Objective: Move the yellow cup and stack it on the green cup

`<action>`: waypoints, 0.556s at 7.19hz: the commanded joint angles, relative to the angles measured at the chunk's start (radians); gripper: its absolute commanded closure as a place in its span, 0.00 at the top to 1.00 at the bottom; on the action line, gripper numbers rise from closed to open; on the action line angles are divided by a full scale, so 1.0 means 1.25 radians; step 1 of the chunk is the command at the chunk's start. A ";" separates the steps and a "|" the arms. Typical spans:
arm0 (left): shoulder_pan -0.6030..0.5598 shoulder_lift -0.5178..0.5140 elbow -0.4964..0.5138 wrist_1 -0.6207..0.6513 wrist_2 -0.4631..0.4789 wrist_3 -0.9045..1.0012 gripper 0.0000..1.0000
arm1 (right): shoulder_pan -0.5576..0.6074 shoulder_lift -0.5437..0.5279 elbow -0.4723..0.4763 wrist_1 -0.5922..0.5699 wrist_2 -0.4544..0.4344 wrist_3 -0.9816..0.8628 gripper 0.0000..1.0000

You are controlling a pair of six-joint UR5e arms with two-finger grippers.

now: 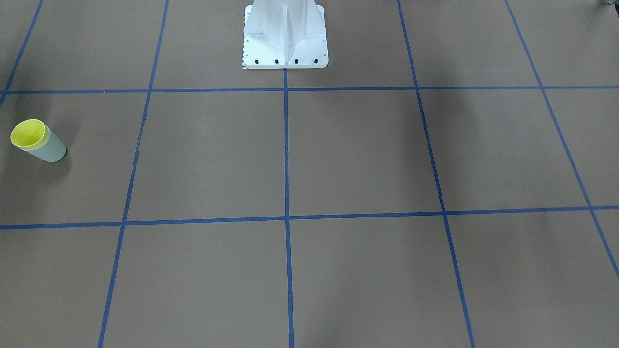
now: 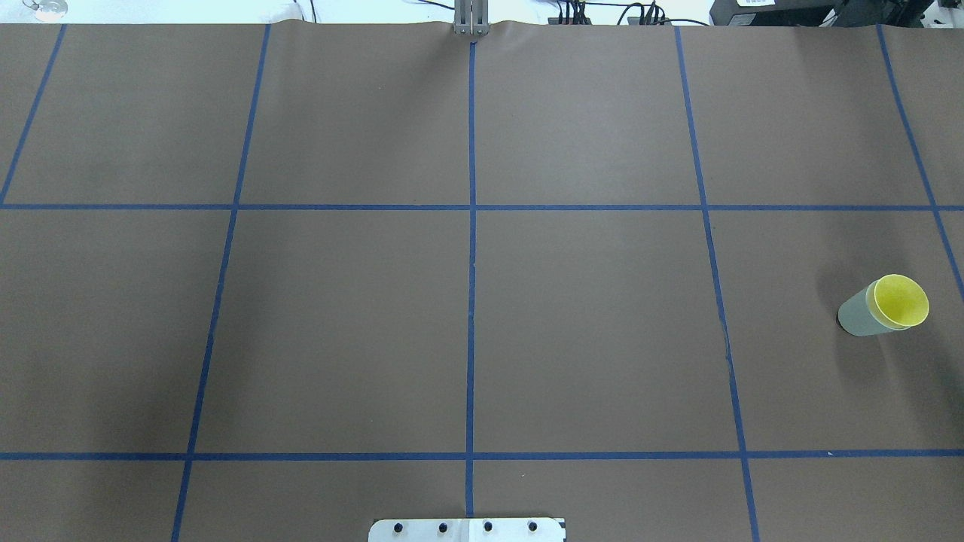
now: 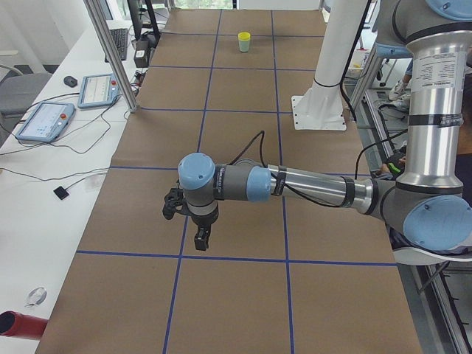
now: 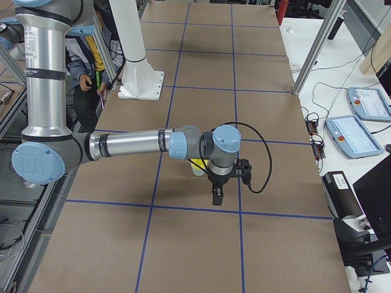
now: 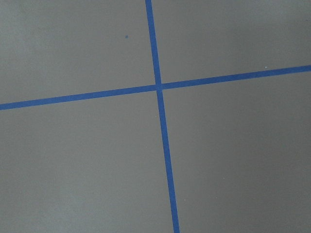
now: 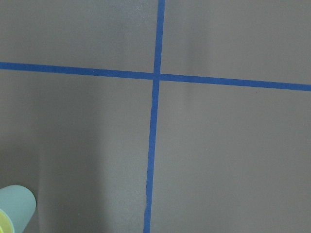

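The yellow cup sits nested inside the green cup, and the pair stands upright at the table's right side. The pair also shows in the front view, yellow cup in green cup, and far off in the left side view. The green cup's wall shows at the bottom left of the right wrist view. My left gripper hangs over the table's left part, far from the cups. My right gripper hangs just beside the cups. I cannot tell whether either gripper is open or shut.
The robot's white base stands at the table's middle near edge. Blue tape lines divide the brown table into squares. Tablets and cables lie on the white bench beyond the far side, with frame posts at its edge.
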 commanded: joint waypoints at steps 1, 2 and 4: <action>-0.001 0.001 0.008 -0.001 0.000 -0.001 1.00 | 0.000 0.000 0.000 0.000 0.000 0.001 1.00; -0.001 0.014 0.007 -0.001 0.000 0.000 1.00 | 0.000 -0.001 0.000 0.000 0.000 0.002 1.00; -0.001 0.018 0.008 -0.001 0.000 0.002 1.00 | 0.000 -0.001 0.001 0.000 0.000 0.003 1.00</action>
